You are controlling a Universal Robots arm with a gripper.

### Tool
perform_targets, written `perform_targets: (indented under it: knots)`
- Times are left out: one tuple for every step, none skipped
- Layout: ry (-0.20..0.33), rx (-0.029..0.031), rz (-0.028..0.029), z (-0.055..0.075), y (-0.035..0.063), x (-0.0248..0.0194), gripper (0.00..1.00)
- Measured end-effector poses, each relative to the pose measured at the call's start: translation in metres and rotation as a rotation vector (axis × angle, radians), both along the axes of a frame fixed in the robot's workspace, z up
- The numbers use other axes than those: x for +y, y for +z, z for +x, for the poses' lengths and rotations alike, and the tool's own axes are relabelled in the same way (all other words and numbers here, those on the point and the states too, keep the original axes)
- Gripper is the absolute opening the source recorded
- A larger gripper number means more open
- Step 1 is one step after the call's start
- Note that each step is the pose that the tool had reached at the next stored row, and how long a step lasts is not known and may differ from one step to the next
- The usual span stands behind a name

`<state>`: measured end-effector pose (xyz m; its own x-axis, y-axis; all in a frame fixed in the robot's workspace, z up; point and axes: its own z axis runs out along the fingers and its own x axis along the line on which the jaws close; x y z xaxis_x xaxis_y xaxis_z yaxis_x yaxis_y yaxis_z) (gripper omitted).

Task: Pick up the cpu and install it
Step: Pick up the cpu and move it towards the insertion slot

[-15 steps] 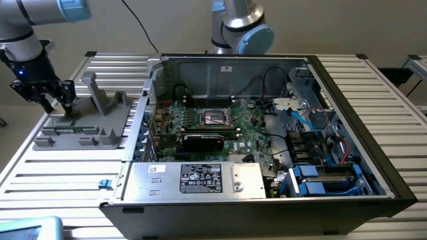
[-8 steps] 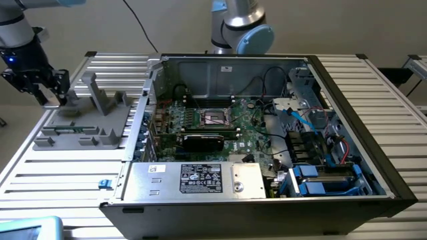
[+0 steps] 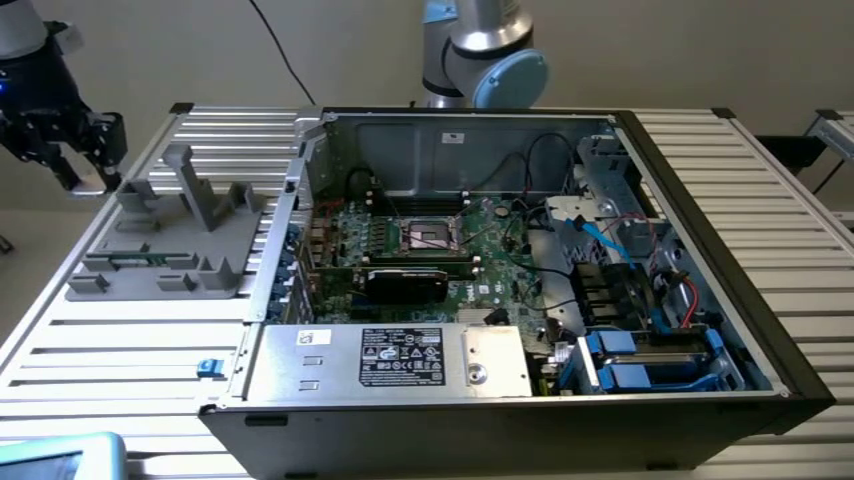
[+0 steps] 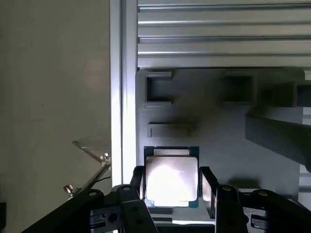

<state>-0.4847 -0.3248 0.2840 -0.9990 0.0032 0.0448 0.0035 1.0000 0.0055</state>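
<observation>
The cpu (image 4: 171, 177), a flat square chip with a shiny silver top and a thin rim, sits level between the fingertips of my gripper (image 4: 172, 187). Both fingers press against its two opposite edges. In the exterior view my gripper (image 3: 78, 180) hangs at the far left, a little above the far corner of the grey fixture (image 3: 174, 230). The dark square cpu socket (image 3: 430, 235) with its metal frame lies on the green motherboard inside the open computer case (image 3: 694, 250), well off to the exterior view's right of the gripper.
The grey fixture (image 4: 218, 131) has upright posts and recesses below the gripper. Beside it runs the slatted table's edge rail (image 4: 124, 97). In the case a black card (image 3: 407, 283) lies near the socket, with cables, drive bays and a silver power supply (image 3: 387, 357) around.
</observation>
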Motion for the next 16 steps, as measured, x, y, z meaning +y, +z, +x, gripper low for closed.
perform_targets:
  knots:
    - [0.000,0.0000,0.0000,0.000,0.0044,-0.0003,0.55]
    - [0.000,0.0001,0.0000,0.000,0.0090,-0.0006,0.55]
    - [0.000,0.0000,0.0000,0.001,0.0135,-0.0009,0.55]
    - [0.000,-0.0001,0.0001,0.001,0.0180,-0.0013,0.55]
    - [0.000,0.0001,0.0000,0.002,0.0225,-0.0017,0.55]
    - [0.000,0.0000,0.0000,0.003,0.0270,-0.0022,0.55]
    - [0.000,0.0000,0.0000,0.004,0.0315,-0.0029,0.55]
    - [0.000,0.0001,-0.0001,0.005,0.0364,-0.0036,0.55]
    - [0.000,0.0000,0.0000,0.007,0.0409,-0.0044,0.55]
    - [0.000,-0.0001,0.0000,0.008,0.0454,-0.0051,0.55]
    - [0.000,0.0000,0.0000,0.010,0.0499,-0.0060,0.55]
    - [0.000,0.0000,0.0000,0.012,0.0544,-0.0069,0.55]
    - [0.000,0.0000,0.0000,0.014,0.0589,-0.0081,0.55]
    - [0.000,0.0000,0.0000,0.017,0.0634,-0.0092,0.55]
    - [0.000,-0.0001,0.0002,0.020,0.0679,-0.0106,0.55]
    - [0.000,0.0000,0.0005,0.024,0.0726,-0.0123,0.55]
